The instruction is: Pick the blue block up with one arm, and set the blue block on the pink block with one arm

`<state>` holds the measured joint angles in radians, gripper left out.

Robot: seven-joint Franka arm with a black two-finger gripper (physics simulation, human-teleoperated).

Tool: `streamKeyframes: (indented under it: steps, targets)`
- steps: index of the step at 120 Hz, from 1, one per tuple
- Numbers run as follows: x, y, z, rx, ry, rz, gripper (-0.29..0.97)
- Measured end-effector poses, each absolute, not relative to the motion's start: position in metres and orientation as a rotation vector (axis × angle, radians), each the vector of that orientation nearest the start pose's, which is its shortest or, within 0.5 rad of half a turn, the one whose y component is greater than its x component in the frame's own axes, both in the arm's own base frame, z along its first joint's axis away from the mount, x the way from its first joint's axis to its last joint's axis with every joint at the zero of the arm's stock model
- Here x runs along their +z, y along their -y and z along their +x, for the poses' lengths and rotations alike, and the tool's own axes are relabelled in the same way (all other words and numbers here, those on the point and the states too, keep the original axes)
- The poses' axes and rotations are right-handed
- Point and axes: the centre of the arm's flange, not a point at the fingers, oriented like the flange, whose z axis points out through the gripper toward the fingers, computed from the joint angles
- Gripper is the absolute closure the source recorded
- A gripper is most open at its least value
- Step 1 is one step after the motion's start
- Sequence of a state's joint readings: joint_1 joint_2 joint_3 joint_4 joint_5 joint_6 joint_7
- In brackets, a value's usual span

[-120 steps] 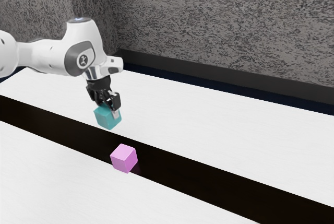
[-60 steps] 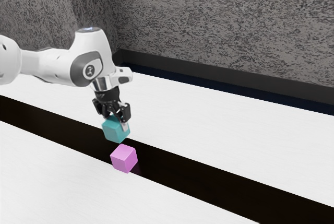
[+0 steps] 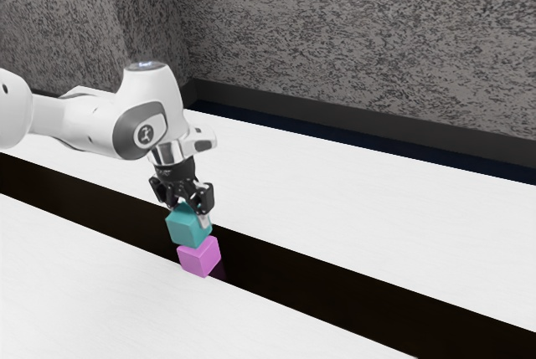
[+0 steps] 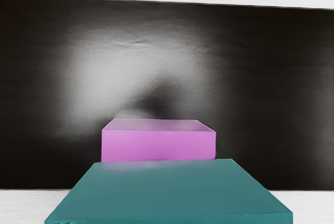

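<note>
Starting nearest the camera, there's the white table (image 3: 75,292), and right behind it a broad black stripe (image 3: 352,296) running across the surface. Right at the near edge of that stripe sits the pink block (image 3: 198,257), flat on the surface.

And there it is, directly above: the blue block (image 3: 186,228), more teal than blue in this light, stacked over the pink block, its underside meeting the pink top in the exterior view. I can't tell whether it has full contact or a sliver of a gap. It's turned slightly against the pink block, corners not quite lined up.

The gripper (image 3: 191,211) is pointing straight down with its 2 black fingers clamped on opposite sides of the blue block, holding it firmly from above.

From the hand's camera, the blue block (image 4: 167,195) looms large just under the hand, the pink block (image 4: 158,140) peeks out past its far edge, and the black stripe (image 4: 245,67) spreads behind both.

Further back, the white arm (image 3: 92,120) reaches in from the exterior view's left. Beyond it lies more white tabletop, then a dark baseboard (image 3: 352,125), then a speckled grey wall (image 3: 360,33).
</note>
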<state>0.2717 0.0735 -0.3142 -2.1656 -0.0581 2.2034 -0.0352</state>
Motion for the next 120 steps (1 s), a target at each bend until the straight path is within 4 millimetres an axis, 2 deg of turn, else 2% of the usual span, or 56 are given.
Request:
streamKeyframes:
  steps: [20, 50, 58, 71, 82, 120]
  targets:
    - [0.359, 0.023, 0.542, 0.051, 0.077, -3.207, 0.31]
    - [0.361, 0.024, 0.543, 0.041, 0.096, -3.209, 0.11]
    - [0.374, 0.026, 0.541, 0.008, 0.096, -3.203, 0.08]
    - [0.423, 0.028, 0.542, -0.078, 0.080, -3.178, 0.05]
    - [0.444, 0.031, 0.544, -0.101, 0.063, -3.163, 0.03]
    - [0.448, 0.030, 0.542, -0.053, 0.065, -3.152, 0.01]
